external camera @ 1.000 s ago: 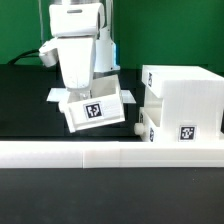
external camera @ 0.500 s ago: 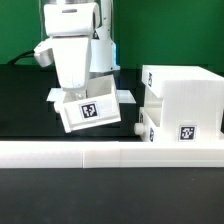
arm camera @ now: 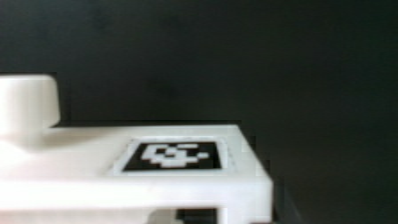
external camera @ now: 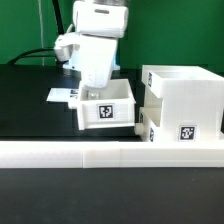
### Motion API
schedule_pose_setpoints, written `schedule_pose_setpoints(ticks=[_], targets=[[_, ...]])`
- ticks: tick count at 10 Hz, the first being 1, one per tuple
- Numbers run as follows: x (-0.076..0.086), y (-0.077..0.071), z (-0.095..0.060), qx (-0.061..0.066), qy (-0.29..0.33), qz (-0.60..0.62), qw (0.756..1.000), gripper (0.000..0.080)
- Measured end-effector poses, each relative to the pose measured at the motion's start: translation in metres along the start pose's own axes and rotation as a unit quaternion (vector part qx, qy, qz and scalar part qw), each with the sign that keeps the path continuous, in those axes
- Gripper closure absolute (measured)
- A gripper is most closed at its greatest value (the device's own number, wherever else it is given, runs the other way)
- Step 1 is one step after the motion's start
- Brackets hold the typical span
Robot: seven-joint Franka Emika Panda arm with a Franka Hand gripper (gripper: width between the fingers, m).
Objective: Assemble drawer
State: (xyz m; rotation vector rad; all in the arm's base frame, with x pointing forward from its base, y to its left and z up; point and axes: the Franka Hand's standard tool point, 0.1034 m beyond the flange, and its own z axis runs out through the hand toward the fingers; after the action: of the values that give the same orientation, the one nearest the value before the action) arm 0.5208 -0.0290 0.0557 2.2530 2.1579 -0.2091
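Observation:
The drawer's small open-topped white box [external camera: 106,108] has a square marker on its front and hangs level just above the black table. My gripper [external camera: 98,90] reaches down from above and is shut on the box's rear wall. The box's right side sits close beside the larger cube-shaped casing [external camera: 185,95], which stands at the exterior view's right with a marker low on its front. In the wrist view the box [arm camera: 125,165] fills the lower part with its marker facing up. My fingertips are hidden there.
The long low white border wall [external camera: 110,153] runs across the front. The marker board [external camera: 62,96] lies flat behind the box at the exterior view's left. A green backdrop stands behind the black table.
My gripper has carried the small box toward the exterior view's right, up to the casing. The box has turned from tilted to level.

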Motion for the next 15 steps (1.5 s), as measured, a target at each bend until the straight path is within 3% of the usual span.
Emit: schedule_pose_setpoints(ticks=[4,5,6,8,9,13,15], targets=[[-0.001,-0.001,0.003,0.003,0.006,-0.025,1.0,0.0752],[-0.002,0.003,0.001,-0.007,0.008,-0.048,0.999,0.0752],[0.001,0.008,-0.002,-0.026,0.013,-0.058,0.998,0.0752],[0.001,0.011,-0.003,-0.029,0.013,-0.059,0.998,0.0752],[0.003,0.014,-0.004,-0.043,0.017,-0.056,0.997,0.0752],[0.005,0.012,-0.001,-0.038,0.018,-0.046,0.998,0.0752],[0.008,0.015,-0.004,-0.042,0.018,-0.052,0.998,0.0752]])
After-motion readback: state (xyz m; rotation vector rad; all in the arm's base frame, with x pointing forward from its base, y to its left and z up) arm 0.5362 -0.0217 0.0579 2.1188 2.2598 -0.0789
